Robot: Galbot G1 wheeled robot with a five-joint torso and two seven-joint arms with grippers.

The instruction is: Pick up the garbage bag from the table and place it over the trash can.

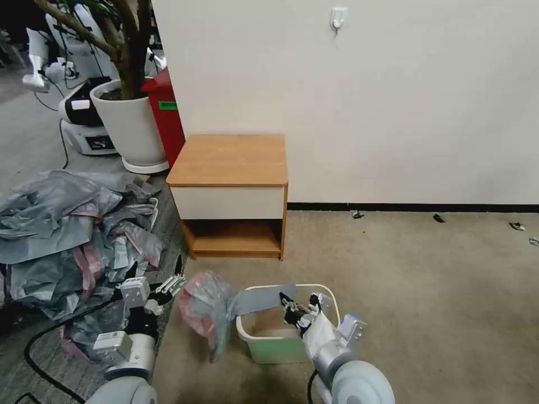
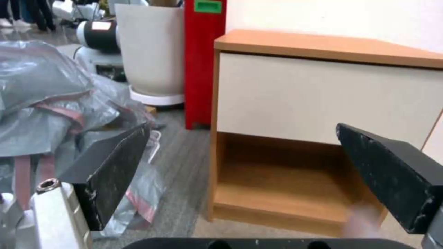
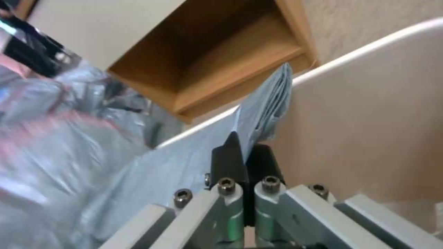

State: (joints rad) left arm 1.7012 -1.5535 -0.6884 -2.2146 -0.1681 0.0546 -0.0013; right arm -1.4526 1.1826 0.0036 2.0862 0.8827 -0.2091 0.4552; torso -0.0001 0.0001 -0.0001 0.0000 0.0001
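The garbage bag [image 1: 206, 310], crinkled grey plastic with a pink-red band, hangs bunched just left of the trash can [image 1: 328, 297]. A flat grey strip of it runs over the can's far-left rim to my right gripper [image 1: 293, 312], which is shut on the bag's edge inside the can. In the right wrist view the shut gripper [image 3: 244, 156] pinches the grey bag [image 3: 184, 166] against the can's cream wall [image 3: 369, 121]. My left gripper [image 1: 161, 279] is open, raised and left of the bag, its wide-apart fingers [image 2: 115, 173] holding nothing. The table [image 1: 230, 160] stands behind with a bare top.
A big heap of grey-and-pink bags [image 1: 67, 230] lies on the floor to the left, close to my left arm. A white planter pot [image 1: 130, 126] and a red bin [image 1: 168, 115] stand left of the table. Open carpet lies to the right of the can.
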